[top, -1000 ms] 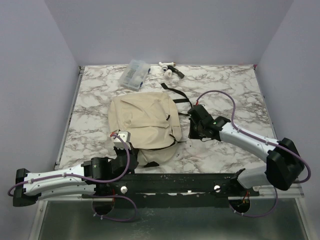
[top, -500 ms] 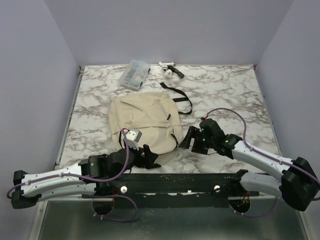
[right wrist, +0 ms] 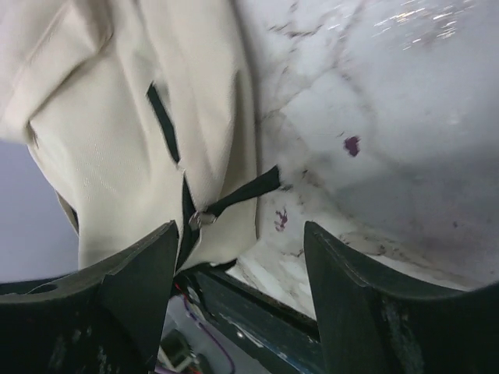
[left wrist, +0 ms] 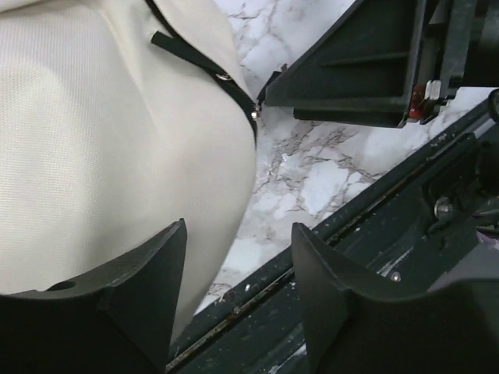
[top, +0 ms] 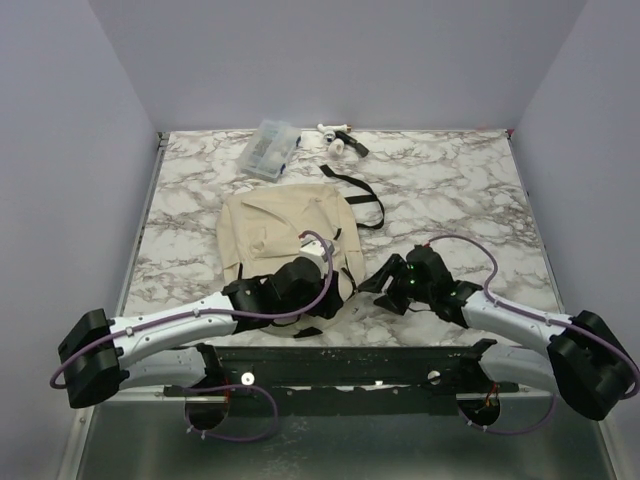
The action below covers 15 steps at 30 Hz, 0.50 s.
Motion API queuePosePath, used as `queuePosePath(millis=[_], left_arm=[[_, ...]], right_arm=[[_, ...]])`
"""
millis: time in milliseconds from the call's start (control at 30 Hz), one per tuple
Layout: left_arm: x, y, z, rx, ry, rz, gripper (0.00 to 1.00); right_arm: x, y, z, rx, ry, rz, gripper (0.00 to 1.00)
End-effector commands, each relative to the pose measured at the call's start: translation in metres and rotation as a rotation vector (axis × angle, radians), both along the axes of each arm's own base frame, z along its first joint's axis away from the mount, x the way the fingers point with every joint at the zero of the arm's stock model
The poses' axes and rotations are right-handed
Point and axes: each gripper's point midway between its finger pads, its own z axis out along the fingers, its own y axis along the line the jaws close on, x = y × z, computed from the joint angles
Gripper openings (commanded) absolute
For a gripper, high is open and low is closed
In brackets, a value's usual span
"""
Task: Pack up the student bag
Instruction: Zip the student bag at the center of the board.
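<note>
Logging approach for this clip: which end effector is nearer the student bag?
Left. The left end effector is over the student bag's near right corner; the right end effector is just off its right edge, above the table.

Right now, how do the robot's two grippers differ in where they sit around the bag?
The left gripper hangs over the near end of the bag, with fabric under one finger. The right gripper sits beside the bag's right edge, over the table. In the right gripper's camera a zipper pull shows between its fingers; in the left gripper's camera the zipper lies farther ahead. Both are open and hold nothing.
</note>
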Motion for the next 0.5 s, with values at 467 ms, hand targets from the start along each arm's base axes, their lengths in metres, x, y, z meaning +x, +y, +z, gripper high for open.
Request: queuePosePath(millis=[467], left_arm=[[-0.017, -0.001, -0.099, 0.081, 0.250, -0.032, 0.24]], right_arm=[[0.020, 0.018, -0.028, 0.113, 0.146, -0.067, 0.52]])
